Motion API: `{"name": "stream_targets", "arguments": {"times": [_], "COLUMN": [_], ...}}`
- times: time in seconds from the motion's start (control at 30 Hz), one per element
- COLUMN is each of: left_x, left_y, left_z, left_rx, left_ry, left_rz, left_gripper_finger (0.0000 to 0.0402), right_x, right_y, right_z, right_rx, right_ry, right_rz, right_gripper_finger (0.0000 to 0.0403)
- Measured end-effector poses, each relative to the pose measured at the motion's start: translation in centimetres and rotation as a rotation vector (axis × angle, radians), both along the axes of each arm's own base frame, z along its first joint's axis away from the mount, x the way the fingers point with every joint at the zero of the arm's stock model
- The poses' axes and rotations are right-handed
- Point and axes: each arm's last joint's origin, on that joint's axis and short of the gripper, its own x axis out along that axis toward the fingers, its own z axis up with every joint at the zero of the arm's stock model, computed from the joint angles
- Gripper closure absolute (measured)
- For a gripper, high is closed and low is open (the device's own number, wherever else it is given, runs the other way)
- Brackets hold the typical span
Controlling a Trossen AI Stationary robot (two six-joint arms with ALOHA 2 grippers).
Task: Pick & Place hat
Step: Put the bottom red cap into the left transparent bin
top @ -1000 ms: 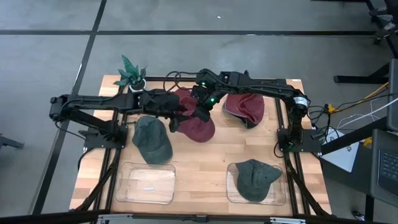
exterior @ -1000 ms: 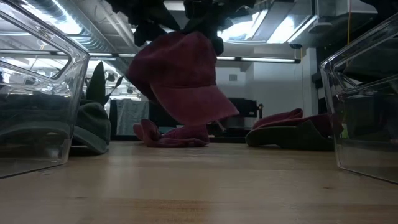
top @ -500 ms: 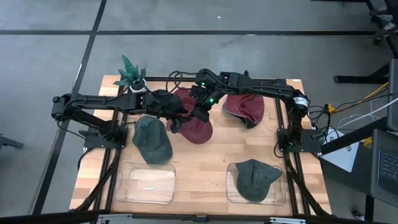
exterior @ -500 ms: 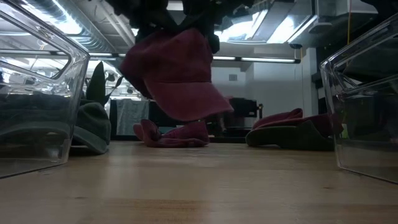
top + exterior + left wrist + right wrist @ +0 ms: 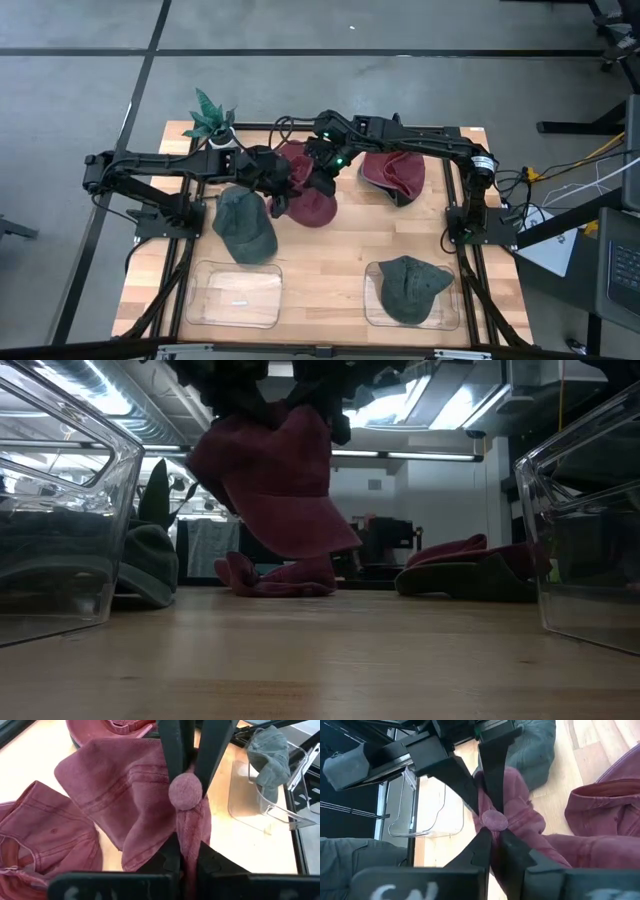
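Both claws, left (image 5: 283, 192) and right (image 5: 322, 180), clamped on the hanging red hat (image 5: 311, 205) between them

floor: grey concrete (image 5: 80, 60), crossed by dark lines
worktop: pale wooden boards (image 5: 320, 260) inside a black frame
ceiling: long bright light strips (image 5: 420, 456) and silver ducting (image 5: 95, 390) overhead in the low view
back wall: pale (image 5: 440, 500), with dark equipment standing before it
right edge: cables (image 5: 570, 170) on the floor
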Motion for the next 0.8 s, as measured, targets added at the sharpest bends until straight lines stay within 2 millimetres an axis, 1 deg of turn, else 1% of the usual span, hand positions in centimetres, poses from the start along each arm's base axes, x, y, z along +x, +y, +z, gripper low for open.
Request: {"name": "stream_targets", "arguments": {"times": [0.13, 0.27, 0.33, 0.47, 0.6, 0.73, 0.8], "left_x": [-0.3, -0.9, -1.2, -1.7, -2.3, -3.3, -3.8], "left_y": [-0.1, -0.3, -0.4, -0.7, -1.1, -1.3, -1.5], "left_z": [0.1, 0.2, 0.2, 0.4, 1.2, 2.8, 3.9], "left_rx": [-0.012, -0.010, -0.016, -0.058, -0.108, -0.108, -0.106], "left_ry": [0.007, 0.031, 0.049, 0.042, -0.013, -0.111, -0.193], "left_rz": [-0.035, -0.066, -0.085, -0.188, -0.267, -0.310, -0.348], "left_gripper_finger": [0.0396, 0.0396, 0.0397, 0.0397, 0.0398, 0.0398, 0.0398], "right_x": [-0.5, -1.5, -2.0, -3.2, -4.6, -5.9, -6.4], "right_y": [0.1, -0.2, -0.4, -0.7, -0.8, -0.9, -1.0], "right_z": [-0.4, -0.8, -0.6, 0.6, 2.2, 3.7, 4.1], "right_rx": [0.022, 0.020, 0.024, 0.027, -0.006, -0.036, -0.048], "right_ry": [0.039, 0.119, 0.138, 0.120, 0.073, 0.034, 0.025], "right_rz": [0.062, 0.084, 0.087, 0.092, 0.098, 0.101, 0.106], "right_gripper_finger": [0.0351, 0.0314, 0.0296, 0.0268, 0.0257, 0.0256, 0.0256]}}
